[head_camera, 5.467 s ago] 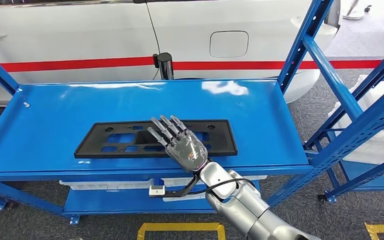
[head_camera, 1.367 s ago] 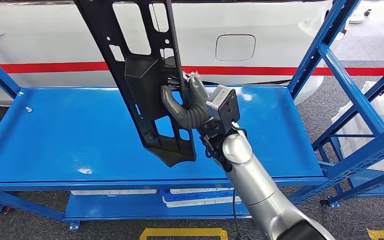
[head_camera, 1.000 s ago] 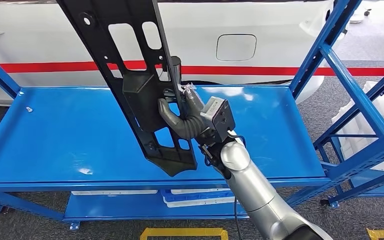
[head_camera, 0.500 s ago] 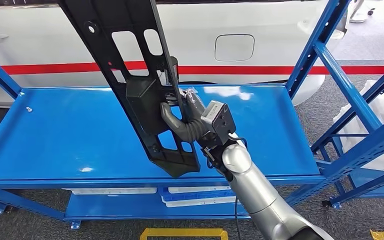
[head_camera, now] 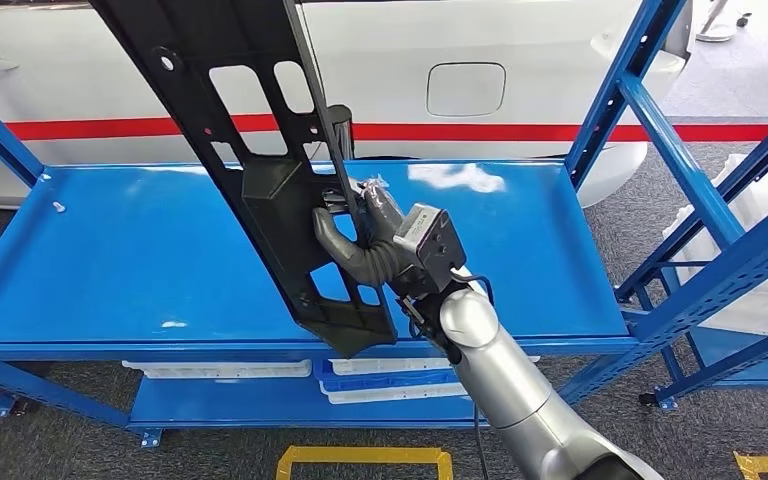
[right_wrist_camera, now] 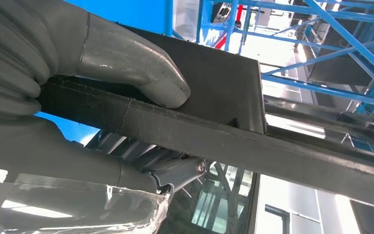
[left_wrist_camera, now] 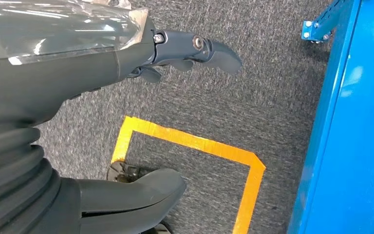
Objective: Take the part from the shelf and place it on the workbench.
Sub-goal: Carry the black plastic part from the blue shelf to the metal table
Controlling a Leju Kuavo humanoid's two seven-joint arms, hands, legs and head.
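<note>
Right robot hand (head_camera: 360, 240) is clamped on the black part (head_camera: 260, 170), thumb (right_wrist_camera: 141, 73) pressing one face, fingers behind (part tilted above the blue shelf (head_camera: 100, 260)). Left robot hand (left_wrist_camera: 78, 73) holds nothing, fingers apart, over the floor.

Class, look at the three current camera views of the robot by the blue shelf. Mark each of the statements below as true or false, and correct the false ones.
1. The right hand grips the black part. True.
2. The black part lies flat on the blue shelf. False: it is lifted and stands steeply tilted above the shelf, its upper end running out of the head view.
3. The left hand holds a second part. False: it holds nothing and hangs over grey carpet with yellow floor tape.
4. A white car body with a red stripe stands behind the shelf. True.
5. In the right wrist view the thumb presses on the part. True.
</note>
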